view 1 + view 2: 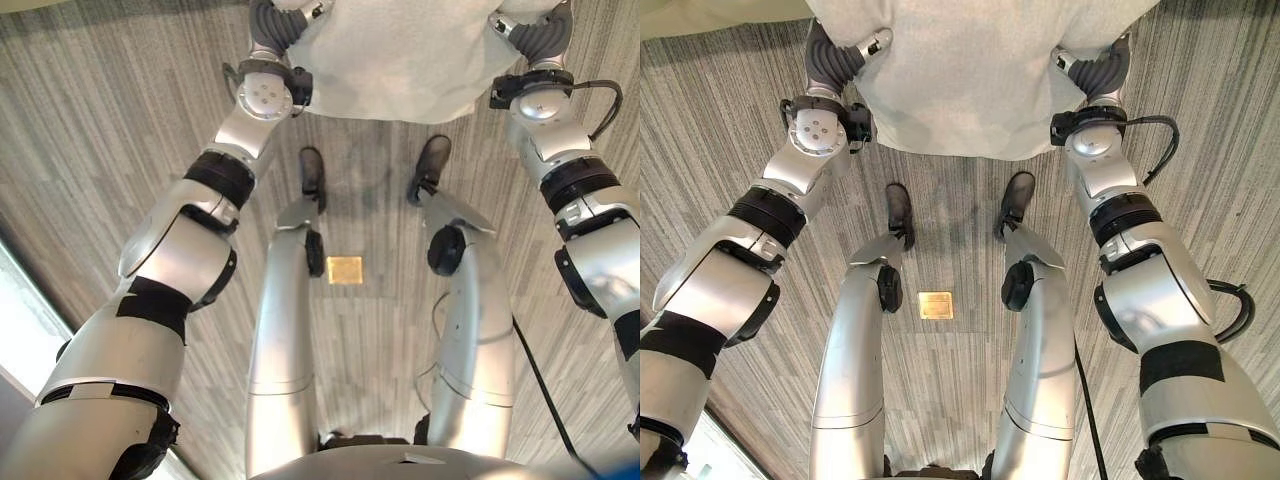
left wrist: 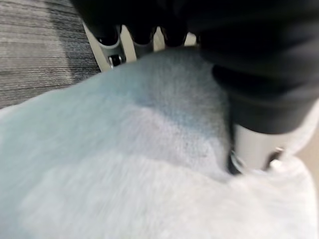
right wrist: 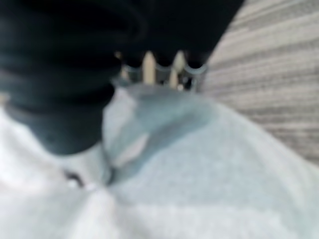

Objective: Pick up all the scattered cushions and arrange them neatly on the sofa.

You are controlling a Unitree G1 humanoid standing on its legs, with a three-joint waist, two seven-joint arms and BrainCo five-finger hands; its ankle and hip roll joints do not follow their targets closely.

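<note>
The left hand (image 1: 835,62) and right hand (image 1: 1095,68) grip opposite edges of 1 pale cushion (image 1: 975,75), fingers curled into it, keeping it level above the floor (image 1: 730,150) for carrying.

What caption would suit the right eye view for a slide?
Both robot hands, left hand and right hand, grip a pale fluffy cushion above grey striped carpet.
</note>
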